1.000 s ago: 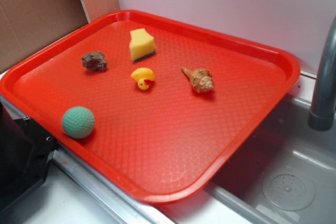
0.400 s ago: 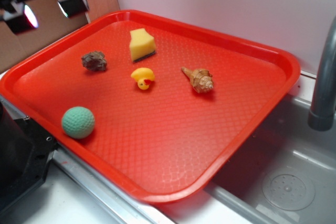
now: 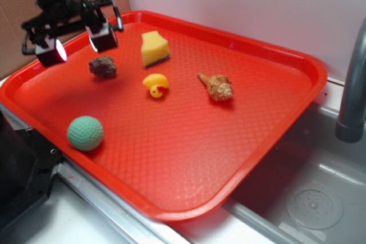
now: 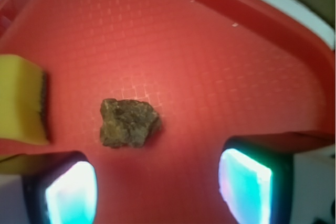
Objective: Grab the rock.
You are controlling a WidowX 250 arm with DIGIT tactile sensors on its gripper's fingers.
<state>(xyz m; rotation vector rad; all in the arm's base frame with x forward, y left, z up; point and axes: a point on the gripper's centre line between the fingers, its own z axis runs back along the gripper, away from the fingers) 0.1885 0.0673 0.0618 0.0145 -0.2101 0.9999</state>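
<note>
Pale wall and brown cardboard back the scene, with a grey sink off to the side and a red tray (image 3: 274, 141) resting across the counter. On the tray I count a yellow sponge (image 3: 154, 48), a yellow rubber duck (image 3: 155, 84), a tan seashell (image 3: 216, 87), a green ball (image 3: 85, 133) and the rock (image 3: 102, 66), which lies toward the far-left part of the tray, apart from everything else, the sponge being its nearest neighbour.

From the exterior view I have the pincer (image 3: 75, 44) hanging above the tray's far-left corner, just up and to the left of the rock, with its fingers spread wide and nothing between them. The wrist view agrees: the rock (image 4: 128, 123) lies on bare red tray ahead of the two glowing fingertips (image 4: 71, 195), a little nearer the left one than the right, and the sponge (image 4: 21, 100) is at the left edge of that picture, close to the rock but not touching it.

I judge this to be the approach step, with the grasp not yet begun. My next move calls for nudging the pincer forward until the rock sits centred between the fingers, then lowering until they straddle it close to the tray, and only then closing. The stone is lumpy and jagged, so I would expect it to twist if one finger meets it first.
</note>
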